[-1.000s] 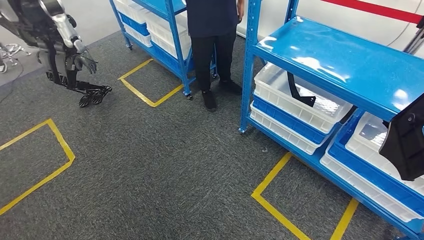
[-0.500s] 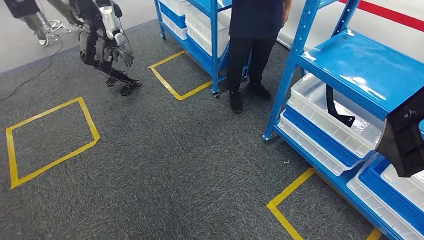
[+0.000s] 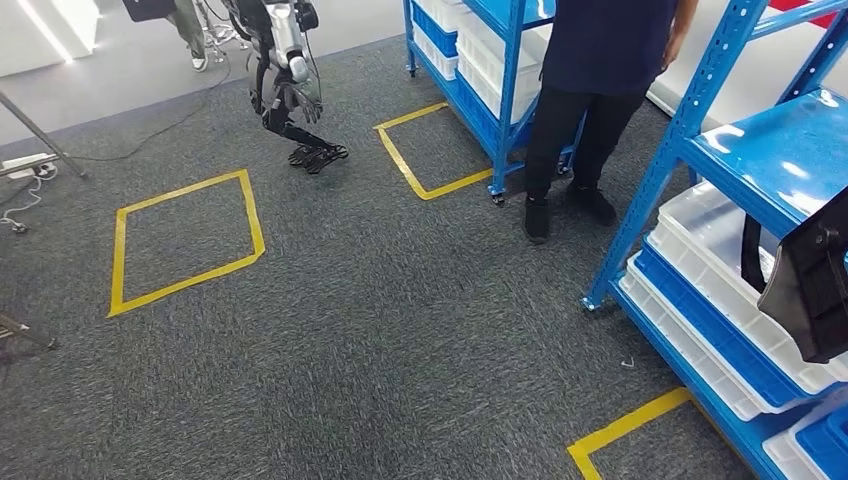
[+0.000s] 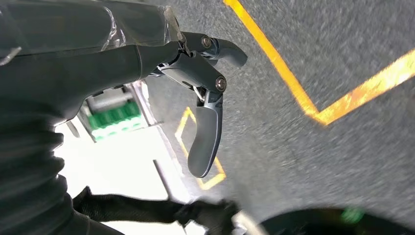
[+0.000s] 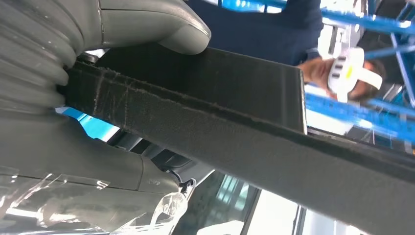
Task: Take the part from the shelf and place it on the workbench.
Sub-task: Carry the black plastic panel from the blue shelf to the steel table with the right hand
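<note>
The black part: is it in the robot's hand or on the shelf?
In hand: the right hand grips the part, off the shelf.

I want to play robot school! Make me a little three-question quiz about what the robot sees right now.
1. True or false: the robot's right hand grips a flat black part.
2. What colour is the tape square on the grey carpet? A) red B) yellow C) green
3. Fill in: a person in dark clothes stands beside a ____ shelf holding white bins.

Key:
1. True. In the right wrist view the thumb presses on the black part.
2. B, yellow.
3. Blue.
</note>
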Robot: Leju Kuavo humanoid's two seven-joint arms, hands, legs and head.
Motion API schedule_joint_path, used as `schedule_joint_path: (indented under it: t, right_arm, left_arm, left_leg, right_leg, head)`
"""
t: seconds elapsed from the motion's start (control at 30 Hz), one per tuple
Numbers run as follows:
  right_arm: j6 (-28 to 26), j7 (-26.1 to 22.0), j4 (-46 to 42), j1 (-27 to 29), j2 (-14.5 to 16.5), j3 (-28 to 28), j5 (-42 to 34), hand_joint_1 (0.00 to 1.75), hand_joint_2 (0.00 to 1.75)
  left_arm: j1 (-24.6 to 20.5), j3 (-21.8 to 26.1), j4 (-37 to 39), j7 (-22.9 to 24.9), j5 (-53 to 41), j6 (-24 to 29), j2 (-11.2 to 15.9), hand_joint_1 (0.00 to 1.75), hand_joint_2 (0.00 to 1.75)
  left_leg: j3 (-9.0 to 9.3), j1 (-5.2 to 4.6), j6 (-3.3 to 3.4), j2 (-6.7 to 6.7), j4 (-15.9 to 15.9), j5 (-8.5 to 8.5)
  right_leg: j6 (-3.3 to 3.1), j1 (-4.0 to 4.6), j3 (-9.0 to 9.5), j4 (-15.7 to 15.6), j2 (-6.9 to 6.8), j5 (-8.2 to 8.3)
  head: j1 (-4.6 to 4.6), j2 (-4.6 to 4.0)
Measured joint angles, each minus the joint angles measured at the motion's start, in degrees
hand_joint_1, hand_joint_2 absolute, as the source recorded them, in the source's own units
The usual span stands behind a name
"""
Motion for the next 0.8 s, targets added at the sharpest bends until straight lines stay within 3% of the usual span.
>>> schedule_joint_path:
  t: [0.07,0.1,0.13,0.17,0.23,0.27,0.3,0.37,0.43,0.5,0.57,0.6,0.63,0.67,0.73,0.8]
  right_arm:
    - [0.00,0.00,0.00,0.04,-0.02,0.01,0.03,1.75,1.75]
    - [0.00,0.00,0.00,0.07,-0.02,0.02,0.03,1.75,1.75]
    - [0.01,0.00,0.00,0.08,-0.02,0.02,0.03,1.75,1.75]
    - [0.01,0.00,0.00,0.08,-0.02,0.02,0.03,1.75,1.75]
    - [0.01,-0.01,0.00,0.07,-0.01,0.02,0.04,1.75,1.75]
    - [0.00,-0.01,0.00,0.07,0.01,0.02,0.04,1.75,1.75]
    - [0.01,-0.01,0.01,0.09,0.02,0.03,0.03,1.75,1.75]
    - [0.02,0.00,0.02,0.07,0.08,0.09,0.01,1.75,1.75]
    - [0.03,-0.09,0.02,-0.03,0.14,0.16,0.02,1.75,1.75]
    - [0.04,-0.31,0.02,-0.14,0.12,0.21,0.11,1.75,1.75]
    - [0.17,-0.40,0.03,-0.13,0.13,0.38,0.16,1.75,1.75]
    - [0.26,-0.39,0.04,-0.12,0.18,0.49,0.16,1.75,1.75]
    - [0.34,-0.40,0.04,-0.14,0.21,0.57,0.16,1.75,1.75]
    - [0.39,-0.42,0.04,-0.16,0.23,0.61,0.17,1.75,1.75]
    - [0.42,-0.46,0.04,-0.24,0.30,0.68,0.19,1.75,1.75]
    - [0.48,-0.49,0.05,-0.34,0.40,0.83,0.22,1.75,1.75]
  left_arm:
    - [-0.14,0.00,0.00,0.01,0.08,-0.10,-0.02,0.00,1.75]
    - [-0.14,0.00,0.00,0.02,0.12,-0.15,-0.04,0.00,1.75]
    - [-0.10,0.00,0.00,0.04,0.13,-0.17,-0.05,0.00,1.75]
    - [-0.08,0.00,0.01,0.10,0.14,-0.19,-0.05,0.00,1.75]
    - [-0.20,-0.01,0.02,0.21,0.17,-0.23,0.14,0.00,1.75]
    - [-0.33,-0.01,0.02,0.25,0.20,-0.27,0.29,0.00,1.75]
    - [-0.43,-0.01,0.02,0.27,0.22,-0.30,0.43,0.00,1.75]
    - [-0.38,0.00,0.03,0.32,0.26,-0.36,0.61,0.00,1.75]
    - [-0.23,0.00,0.04,0.47,0.27,-0.49,0.60,0.00,1.75]
    - [-0.33,0.00,0.04,0.62,0.29,-0.61,0.51,0.00,1.75]
    - [-0.45,0.00,0.04,0.67,0.29,-0.69,0.42,0.00,1.75]
    - [-0.43,0.00,0.04,0.68,0.29,-0.73,0.37,0.00,1.75]
    - [-0.37,0.00,0.04,0.69,0.29,-0.75,0.32,0.00,1.75]
    - [-0.29,0.00,0.04,0.70,0.29,-0.75,0.29,0.00,1.75]
    - [-0.24,0.00,0.08,0.72,0.29,-0.74,0.38,0.00,1.75]
    - [-0.33,0.00,0.13,0.77,0.29,-0.73,0.52,0.00,1.75]
  left_leg:
    - [-3.77,0.10,0.07,0.82,6.60,-2.00]
    - [-4.29,0.03,0.37,0.90,7.03,-1.60]
    - [-3.39,-0.18,0.91,1.02,4.75,-0.08]
    - [-1.36,-0.65,1.72,1.64,0.46,2.01]
    - [3.31,-2.23,3.64,4.70,-8.85,5.43]
    - [4.69,-2.92,4.27,6.01,-11.62,6.14]
    - [5.24,-3.36,4.60,6.64,-12.85,6.28]
    - [5.65,-3.20,4.78,5.43,-13.79,6.70]
    - [6.69,-2.65,4.92,3.83,-15.27,7.57]
    - [7.33,-2.26,4.90,2.24,-15.95,8.07]
    - [7.44,-2.04,4.87,0.51,-15.81,8.05]
    - [7.52,-1.90,4.72,-0.42,-15.68,7.93]
    - [7.59,-1.68,4.45,-1.38,-15.39,7.72]
    - [7.64,-1.39,4.05,-2.33,-14.90,7.37]
    - [7.12,-1.01,3.07,-4.08,-13.33,6.32]
    - [6.24,-0.99,2.49,-5.46,-12.41,5.56]
  right_leg:
    - [-0.19,0.40,0.24,0.00,-1.44,-0.31]
    - [-0.27,0.60,0.45,-0.01,-2.18,-0.50]
    - [-0.34,0.83,0.75,-0.08,-2.91,-0.68]
    - [-0.37,1.01,1.13,-0.27,-3.62,-0.81]
    - [-0.32,1.19,2.08,-0.97,-5.07,-0.99]
    - [-0.21,1.19,2.47,-1.31,-5.81,-1.04]
    - [-0.07,1.17,2.76,-1.56,-6.56,-1.11]
    - [0.19,1.23,3.19,-1.86,-7.58,-1.32]
    - [0.30,1.33,2.74,0.10,-5.39,-2.72]
    - [0.49,1.34,-0.47,7.06,-1.72,-6.04]
    - [0.99,1.12,-4.75,14.49,-0.38,-8.31]
    - [1.32,0.93,-5.88,15.68,-0.25,-7.85]
    - [1.72,0.69,-5.83,14.31,-0.19,-6.15]
    - [2.22,0.36,-4.71,10.87,0.23,-3.65]
    - [3.08,-0.57,-1.70,3.15,2.97,0.07]
    - [2.55,-0.98,-0.39,-0.08,4.59,0.64]
  head:
    - [0.00,0.01]
    - [-0.01,0.01]
    - [0.00,0.01]
    - [0.00,0.01]
    - [0.01,0.01]
    - [0.00,0.01]
    - [-0.01,0.01]
    - [-0.03,0.01]
    - [0.01,0.01]
    - [0.06,0.01]
    - [0.05,-0.01]
    - [0.05,-0.01]
    - [0.05,-0.01]
    - [0.05,0.00]
    - [0.08,0.01]
    - [0.09,0.01]
